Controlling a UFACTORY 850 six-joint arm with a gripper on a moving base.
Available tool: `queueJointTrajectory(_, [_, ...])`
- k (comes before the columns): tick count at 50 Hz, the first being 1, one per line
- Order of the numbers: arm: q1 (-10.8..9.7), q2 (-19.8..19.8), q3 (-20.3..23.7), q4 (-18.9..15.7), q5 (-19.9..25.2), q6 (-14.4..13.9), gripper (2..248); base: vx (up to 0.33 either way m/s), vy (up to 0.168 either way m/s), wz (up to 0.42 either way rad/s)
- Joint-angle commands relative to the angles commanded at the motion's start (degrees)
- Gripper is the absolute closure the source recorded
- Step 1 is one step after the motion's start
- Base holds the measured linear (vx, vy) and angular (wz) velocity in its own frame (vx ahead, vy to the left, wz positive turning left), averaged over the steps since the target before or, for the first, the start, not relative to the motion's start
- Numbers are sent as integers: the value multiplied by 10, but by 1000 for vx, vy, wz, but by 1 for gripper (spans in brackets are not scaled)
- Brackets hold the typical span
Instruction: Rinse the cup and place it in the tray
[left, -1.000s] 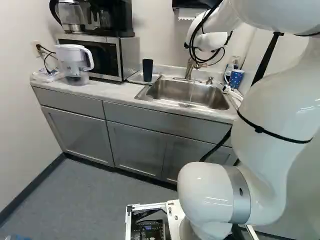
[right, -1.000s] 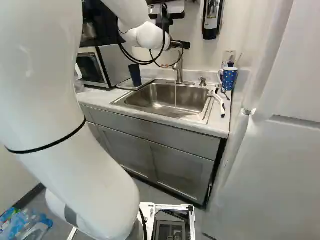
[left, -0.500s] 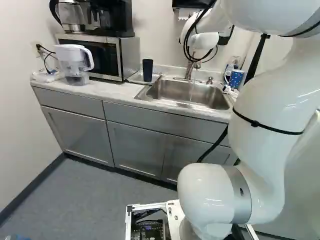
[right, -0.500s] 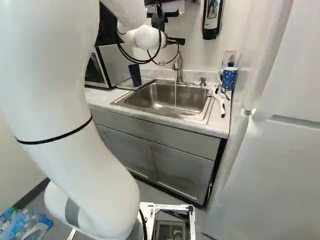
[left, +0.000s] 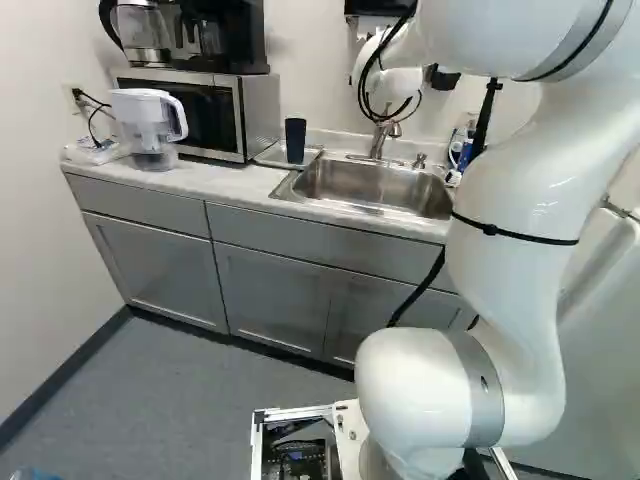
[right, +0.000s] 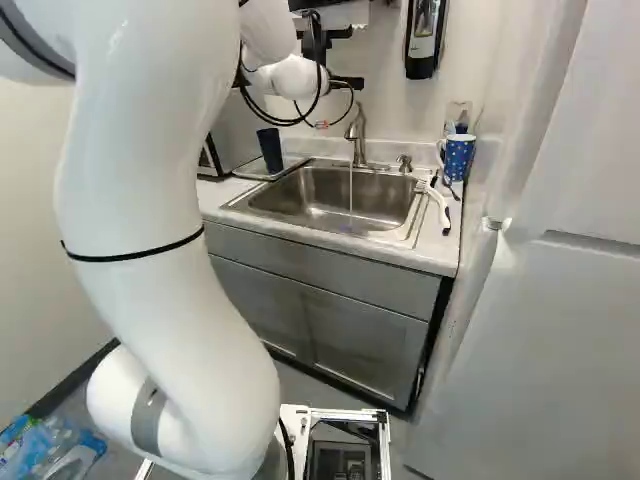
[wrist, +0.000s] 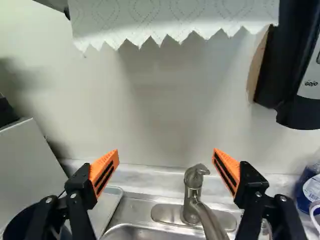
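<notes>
The gripper hangs spread and empty, with the faucet below and ahead, perhaps to stop the running water. Beside and below it, the cup stands on the tray, presumably to drain.

Left base view: sink is sitting in the table, faucet rising behind the basin. Tray is lying just left of the sink, tumbler standing on it. Microwave is sitting left of the tray, coffee maker resting on top. Pitcher is standing on the table, left of the microwave. Right base view: soap pump is standing right of the faucet. Brush is lying right of the sink, mug standing behind it.
</notes>
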Motion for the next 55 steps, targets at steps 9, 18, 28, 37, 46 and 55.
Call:
queueJointTrajectory(9, [2,-27,-31,0,-1,0,3,0,0,0])
queueJointTrajectory(18, [3,-49,-57,0,-11,0,3,0,0,0])
queueJointTrajectory(28, [3,-50,-57,0,-30,0,3,0,0,0])
queueJointTrajectory(37, [3,-50,-57,0,-49,0,3,0,0,0])
queueJointTrajectory(46, [3,-50,-57,0,-65,0,3,0,0,0])
queueJointTrajectory(55, [3,-50,-57,0,-80,0,3,0,0,0])
